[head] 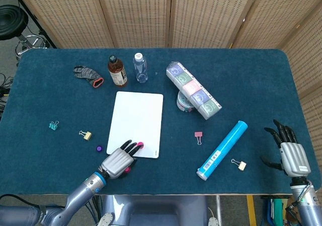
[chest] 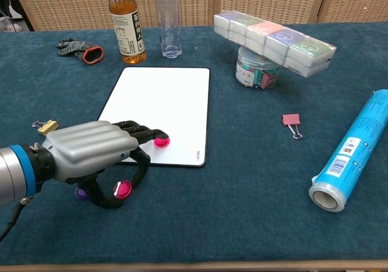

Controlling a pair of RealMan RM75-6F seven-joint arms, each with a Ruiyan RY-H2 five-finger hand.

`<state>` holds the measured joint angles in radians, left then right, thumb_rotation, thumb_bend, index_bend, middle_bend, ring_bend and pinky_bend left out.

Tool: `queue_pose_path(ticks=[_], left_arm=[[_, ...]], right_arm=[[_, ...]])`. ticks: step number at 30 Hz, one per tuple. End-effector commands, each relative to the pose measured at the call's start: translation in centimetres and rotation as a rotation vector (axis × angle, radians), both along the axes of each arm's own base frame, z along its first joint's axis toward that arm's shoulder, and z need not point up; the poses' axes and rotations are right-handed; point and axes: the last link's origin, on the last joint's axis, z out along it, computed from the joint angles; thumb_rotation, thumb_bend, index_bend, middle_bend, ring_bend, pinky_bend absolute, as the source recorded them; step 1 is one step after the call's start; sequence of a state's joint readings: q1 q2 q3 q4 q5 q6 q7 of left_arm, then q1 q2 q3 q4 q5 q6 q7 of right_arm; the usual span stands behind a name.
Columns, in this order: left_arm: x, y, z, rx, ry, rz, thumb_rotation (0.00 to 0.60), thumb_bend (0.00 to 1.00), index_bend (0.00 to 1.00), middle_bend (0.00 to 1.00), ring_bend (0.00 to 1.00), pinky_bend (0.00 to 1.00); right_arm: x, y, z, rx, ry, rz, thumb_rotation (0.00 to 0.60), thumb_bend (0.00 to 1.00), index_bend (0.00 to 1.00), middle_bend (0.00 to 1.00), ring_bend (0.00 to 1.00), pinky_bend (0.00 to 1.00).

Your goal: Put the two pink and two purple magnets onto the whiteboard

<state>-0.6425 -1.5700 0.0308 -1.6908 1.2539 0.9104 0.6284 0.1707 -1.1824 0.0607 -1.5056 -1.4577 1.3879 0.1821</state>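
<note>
your left hand [chest: 91, 154] sits at the near edge of the whiteboard [chest: 163, 105], palm down, and it pinches a pink magnet [chest: 123, 189] between thumb and a curled finger; that magnet looks tilted up off the blue table [chest: 242, 211], just under the hand. your other fingers reach forward over the board's near edge, and right at their tips a second pink magnet [chest: 161, 142] lies flat on the white surface. a purple magnet [head: 99, 148] rests on the cloth just beside the hand on its outer side, off the board; in the chest view part of a purple magnet shows beneath your palm. you can't make out from either view whether that is the same one or a second purple one.

your right hand [head: 290, 153] is far across the table from all this, near the front edge, fingers spread wide and holding nothing.
</note>
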Motion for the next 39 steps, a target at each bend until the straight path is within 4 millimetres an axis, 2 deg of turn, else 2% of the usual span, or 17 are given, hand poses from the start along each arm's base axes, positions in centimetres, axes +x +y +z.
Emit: queue_pose_path(ticks=[1,11,17,22,28,32,39], left_arm=[[0.1,0.1,0.2,0.006,-0.006,0.002,0.600,0.27,0.60,0.00,0.00,0.00],[0.7,1.2,1.3,0.034,-0.030,0.017,0.600,0.27,0.60,0.00,0.00,0.00],[1.9,3.6,2.4,0.077,-0.061,0.029,0.600,0.27,0.60,0.00,0.00,0.00],[3.2,6.6,2.7,0.117,-0.078,0.045,0.600,0.26,0.60,0.00,0.00,0.00],[4.8,9.4,2.1,0.105,-0.103,0.067,0.600,0.27,0.60,0.00,0.00,0.00],[5.1,10.9,1.6,0.125,-0.093,0.066,0.600,0.27,0.60,0.00,0.00,0.00],[5.3,12.2,0.7,0.141,-0.113,0.076,0.600,0.27,0.60,0.00,0.00,0.00]], right_arm=[[0.0,0.0,0.0,0.000,0.001,-0.001,0.600,0.22,0.17,0.00,0.00,0.00],[0.0,0.0,0.0,0.002,-0.002,-0.005,0.600,0.22,0.17,0.00,0.00,0.00],[-0.1,0.0,0.0,0.004,-0.002,-0.008,0.600,0.22,0.18,0.00,0.00,0.00],[-0.2,-0.1,0.1,0.002,-0.004,-0.013,0.600,0.22,0.18,0.00,0.00,0.00],[-0.4,-0.2,0.0,0.006,-0.005,-0.019,0.600,0.22,0.18,0.00,0.00,0.00],[-0.5,-0.3,0.0,0.006,-0.010,-0.025,0.600,0.23,0.18,0.00,0.00,0.00],[-0.7,-0.4,0.3,0.001,-0.015,-0.032,0.600,0.22,0.18,0.00,0.00,0.00]])
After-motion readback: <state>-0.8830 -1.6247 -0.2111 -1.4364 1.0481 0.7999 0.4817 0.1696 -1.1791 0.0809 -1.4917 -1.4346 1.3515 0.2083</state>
